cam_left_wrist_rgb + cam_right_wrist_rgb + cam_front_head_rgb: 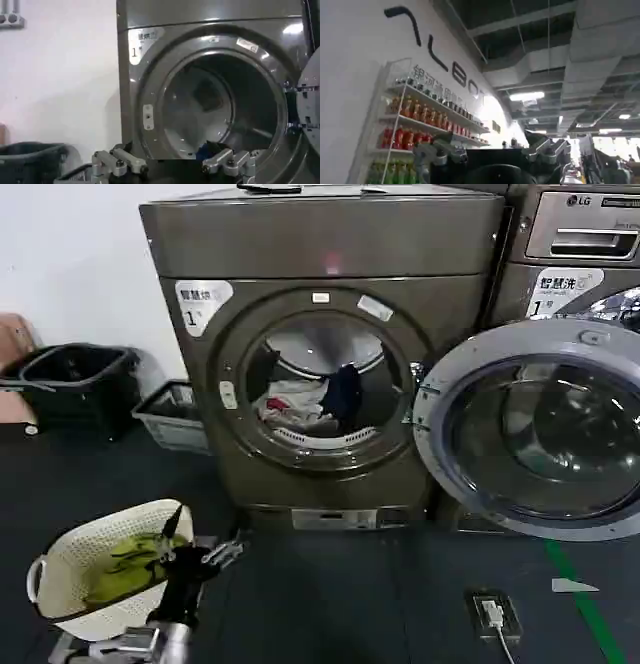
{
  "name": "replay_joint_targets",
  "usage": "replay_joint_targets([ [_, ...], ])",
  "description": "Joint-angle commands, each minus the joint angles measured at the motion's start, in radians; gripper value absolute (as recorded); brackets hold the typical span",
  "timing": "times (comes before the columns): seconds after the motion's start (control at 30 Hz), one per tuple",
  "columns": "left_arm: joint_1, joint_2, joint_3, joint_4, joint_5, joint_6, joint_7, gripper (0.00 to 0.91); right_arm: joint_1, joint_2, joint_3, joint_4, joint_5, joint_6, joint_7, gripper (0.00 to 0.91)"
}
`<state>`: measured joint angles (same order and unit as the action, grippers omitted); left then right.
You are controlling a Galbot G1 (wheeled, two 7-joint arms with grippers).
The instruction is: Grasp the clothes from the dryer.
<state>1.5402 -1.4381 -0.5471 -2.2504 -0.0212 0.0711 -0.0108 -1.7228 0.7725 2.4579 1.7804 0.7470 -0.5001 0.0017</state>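
Note:
The dryer [320,244] stands in the middle with its round door [540,429] swung open to the right. Inside the drum lie the clothes [292,406]: a white and light-grey heap with a red patch, and a dark navy garment [345,394] beside it. My left gripper [200,542] is low at the front left, well short of the porthole, open and empty. In the left wrist view the left gripper [172,167] faces the dryer's opening [220,100], with a scrap of navy cloth [206,150] showing. My right gripper [495,155] points up at a ceiling, open with nothing between its fingers.
A white basket [60,559] holding a yellow-green cloth [130,564] sits beside my left arm. A black bin [80,379] and a grey crate [170,414] stand left of the dryer. The LG machine [585,239] is at the right. A power strip [495,614] lies on the dark floor.

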Motion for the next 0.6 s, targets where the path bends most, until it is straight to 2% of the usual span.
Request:
replay_joint_targets([
  [0.03, 0.001, 0.001, 0.009, 0.003, 0.012, -0.015, 0.003, 0.907, -0.001, 0.008, 0.011, 0.008, 0.043, 0.015, -0.009, 0.907],
  [0.6, -0.003, 0.007, 0.004, 0.003, -0.011, -0.01, 0.036, 0.907, 0.003, 0.025, 0.006, 0.012, 0.042, 0.017, -0.022, 0.907],
])
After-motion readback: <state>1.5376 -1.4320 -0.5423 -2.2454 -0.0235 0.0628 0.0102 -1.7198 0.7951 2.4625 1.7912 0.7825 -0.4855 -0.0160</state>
